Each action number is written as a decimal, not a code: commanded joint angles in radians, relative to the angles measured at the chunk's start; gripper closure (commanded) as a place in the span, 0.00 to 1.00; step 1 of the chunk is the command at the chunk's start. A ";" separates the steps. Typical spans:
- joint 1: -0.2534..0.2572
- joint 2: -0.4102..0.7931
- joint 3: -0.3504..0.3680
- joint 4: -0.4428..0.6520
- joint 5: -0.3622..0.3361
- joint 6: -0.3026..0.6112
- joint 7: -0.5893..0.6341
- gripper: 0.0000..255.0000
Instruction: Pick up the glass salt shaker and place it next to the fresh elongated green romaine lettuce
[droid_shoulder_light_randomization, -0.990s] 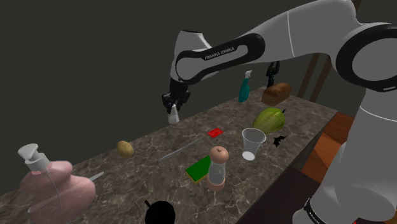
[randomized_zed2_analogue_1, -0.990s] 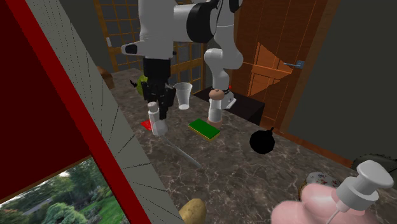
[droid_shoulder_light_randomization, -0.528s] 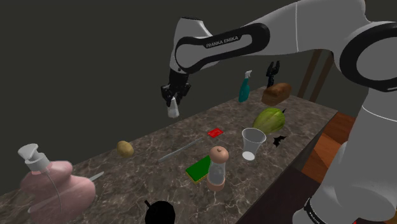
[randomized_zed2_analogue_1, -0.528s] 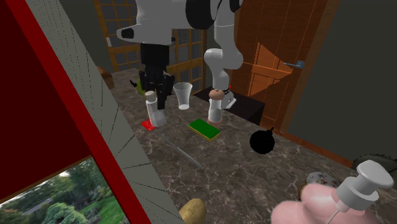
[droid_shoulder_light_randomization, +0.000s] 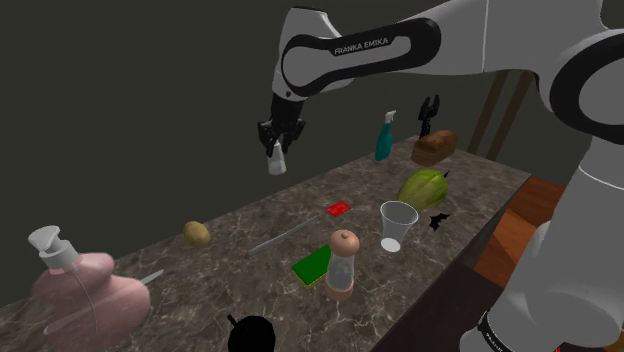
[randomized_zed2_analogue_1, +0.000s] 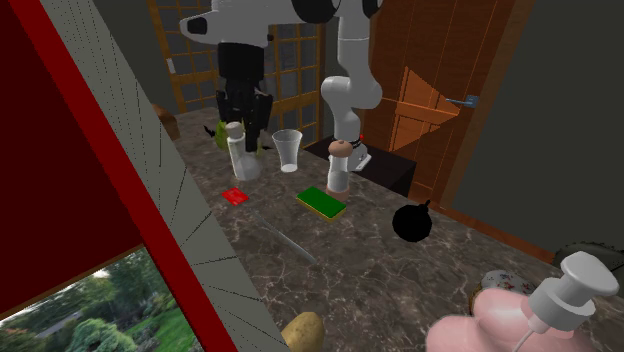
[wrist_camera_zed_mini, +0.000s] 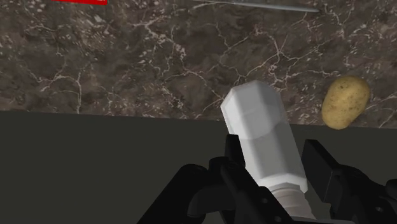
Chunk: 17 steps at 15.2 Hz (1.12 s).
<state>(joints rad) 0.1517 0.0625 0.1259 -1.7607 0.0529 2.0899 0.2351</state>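
We see the all-black two-finger gripper (droid_shoulder_light_randomization: 277, 143) clenched on the pale white, faceted salt shaker (droid_shoulder_light_randomization: 277, 162). It grips the upper body just below the neck, and the lower part hangs below the fingers. In the wrist view the two fingers (wrist_camera_zed_mini: 233, 159) press against the shaker (wrist_camera_zed_mini: 261, 133) from both sides. Its blunt end points out over the edge of the dark, white-veined marble counter (wrist_camera_zed_mini: 127, 70).

The shaker is in the air and touches nothing but the gripper (randomized_zed2_analogue_1: 243, 118). In the shoulder view it hangs over the far side of the counter (droid_shoulder_light_randomization: 240, 275). The elongated green romaine lettuce (droid_shoulder_light_randomization: 424, 186) lies well apart from it, toward that view's right.

In the second exterior view the shaker (randomized_zed2_analogue_1: 243, 156) hangs above a small flat red item (randomized_zed2_analogue_1: 235, 196) and just left of a clear tumbler (randomized_zed2_analogue_1: 288, 150).

Further out on the counter stand a grinder with a rounded brown top (droid_shoulder_light_randomization: 343, 262) and a flat green pad (droid_shoulder_light_randomization: 313, 267) touching its base. A thin grey rod (droid_shoulder_light_randomization: 285, 237) and a brown potato (droid_shoulder_light_randomization: 197, 233) lie nearby.

Behind the lettuce we find a teal spray bottle (droid_shoulder_light_randomization: 385, 137) and a brown loaf (droid_shoulder_light_randomization: 434, 147). At the near end sit a pink pump bottle (droid_shoulder_light_randomization: 75, 290) and a round black object (droid_shoulder_light_randomization: 252, 333).
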 joint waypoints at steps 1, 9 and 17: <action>-0.014 -0.067 -0.010 -0.078 0.017 0.010 -0.030 1.00; -0.060 -0.332 -0.083 -0.366 0.066 0.022 -0.171 1.00; -0.108 -0.573 -0.183 -0.576 0.059 -0.024 -0.307 1.00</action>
<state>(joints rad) 0.0523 -0.4696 -0.0396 -2.3011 0.1162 2.0743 -0.0489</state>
